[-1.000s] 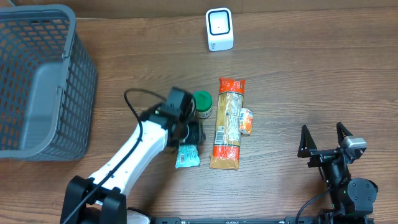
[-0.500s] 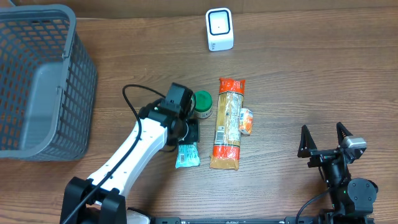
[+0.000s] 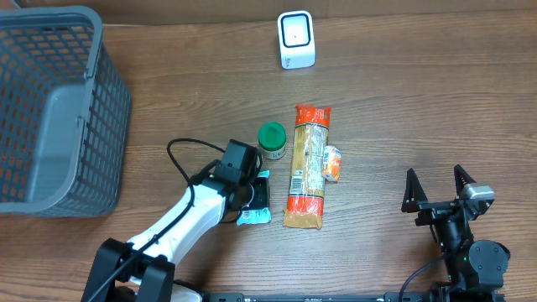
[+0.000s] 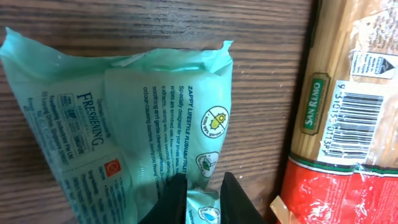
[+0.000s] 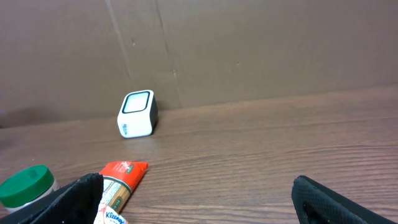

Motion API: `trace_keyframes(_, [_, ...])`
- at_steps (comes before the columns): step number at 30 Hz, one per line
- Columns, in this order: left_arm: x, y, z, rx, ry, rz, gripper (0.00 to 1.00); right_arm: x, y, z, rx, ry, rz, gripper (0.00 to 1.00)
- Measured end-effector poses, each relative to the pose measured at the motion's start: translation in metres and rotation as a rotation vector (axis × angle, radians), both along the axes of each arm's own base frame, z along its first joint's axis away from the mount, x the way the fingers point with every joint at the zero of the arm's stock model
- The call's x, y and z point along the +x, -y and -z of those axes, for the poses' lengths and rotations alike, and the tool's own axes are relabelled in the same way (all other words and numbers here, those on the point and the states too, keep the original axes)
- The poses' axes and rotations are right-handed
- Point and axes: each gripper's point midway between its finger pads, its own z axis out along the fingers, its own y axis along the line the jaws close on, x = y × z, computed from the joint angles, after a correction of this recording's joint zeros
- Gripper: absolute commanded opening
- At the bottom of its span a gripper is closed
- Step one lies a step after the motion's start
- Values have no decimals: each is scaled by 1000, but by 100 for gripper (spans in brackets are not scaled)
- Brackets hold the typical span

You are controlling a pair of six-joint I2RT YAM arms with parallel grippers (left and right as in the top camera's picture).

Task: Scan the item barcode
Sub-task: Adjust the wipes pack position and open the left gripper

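Overhead: a grey basket [image 3: 63, 109] sits far left. The left gripper [image 4: 202, 190] pinches the green wipes packet [image 3: 254, 216], which lies flat on the table just left of the pasta pack [image 3: 307, 168], below a green-lidded jar [image 3: 272, 139]. A white scanner [image 3: 296, 39] stands beyond. The right gripper [image 3: 438, 186] has its fingers spread wide.

Your overhead camera looks straight down from high above the desk [image 3: 419, 109], taking in the basket [image 3: 50, 109] at the left and the scanner [image 3: 296, 39] at the far edge. Your left wrist camera points down at the desk from very close; the wipes [image 4: 124, 124] fill most of it, with the pasta [image 4: 336, 112] at its right edge. Your right wrist camera sits low, facing level across the desk toward the back wall [image 5: 249, 43]. All three views share the pasta. Overhead and right wrist also share the scanner and the jar [image 3: 272, 140].
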Motion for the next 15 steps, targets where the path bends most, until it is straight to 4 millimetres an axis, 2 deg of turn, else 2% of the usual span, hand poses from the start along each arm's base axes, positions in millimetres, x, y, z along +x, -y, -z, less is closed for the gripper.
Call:
trace_keyframes(5, [-3,4,-2,-23,-19,12,18,0,0,0,0,0,0,100])
trace_keyframes(8, [-12,5,-6,-24,-80,22,19,0,0,0,0,0,0,100])
trace_keyframes(11, [-6,8,-22,-20,-95,26,20,0,0,0,0,0,0,100])
trace_keyframes(12, [-2,10,-29,-20,-90,26,19,0,0,0,0,0,0,100])
trace_keyframes(15, [17,14,-59,-19,-49,26,4,0,0,0,0,0,1,100])
